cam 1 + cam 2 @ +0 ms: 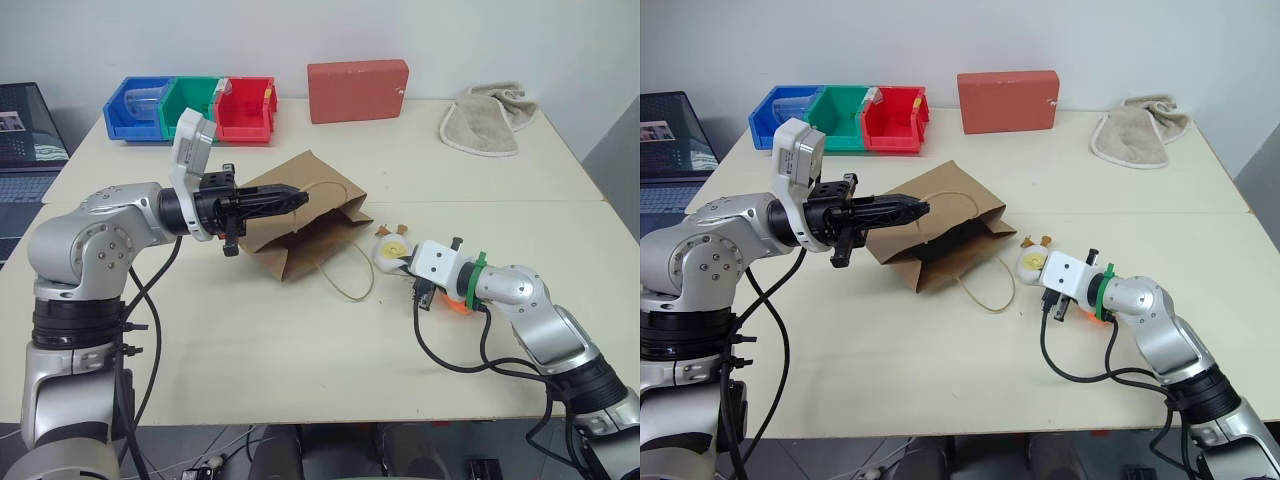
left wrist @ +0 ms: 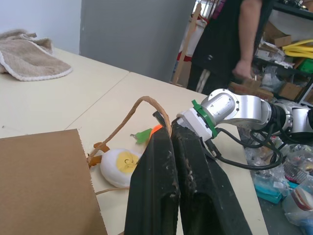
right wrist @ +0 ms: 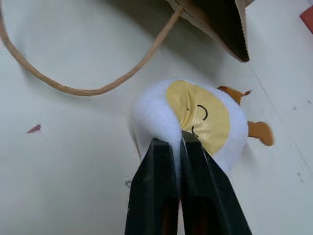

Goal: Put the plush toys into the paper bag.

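While the left gripper (image 1: 297, 199) hangs level above the table (image 1: 300, 370) with its black fingers pressed together around the upper cord handle (image 2: 128, 119) of the paper bag (image 1: 300, 228), the bag itself lies on its side near the middle of the tabletop, its mouth turned toward the robot's right and held a little open by that lifted handle. The second handle loop (image 1: 345, 280) trails loose on the table in front of the mouth.

Just beside the bag's opening sits the white egg-shaped plush (image 3: 195, 120), yellow face up and brown antlers pointing away from the robot. The right gripper (image 3: 180, 147) reaches in low from the right, its fingers closed tight and pinching a fold of the white fabric at the edge of the yellow face. The orange carrot plush (image 1: 458, 306) lies on the table right under the right wrist, mostly hidden by it; its green top shows in the left wrist view.

Along the far edge of the table stand blue, green and red bins (image 1: 192, 108), a red box (image 1: 357, 90) and a beige folded cloth (image 1: 485, 120). A laptop (image 1: 25, 150) sits off to the left. A person in dark clothing (image 2: 230, 44) stands beyond the table's right end
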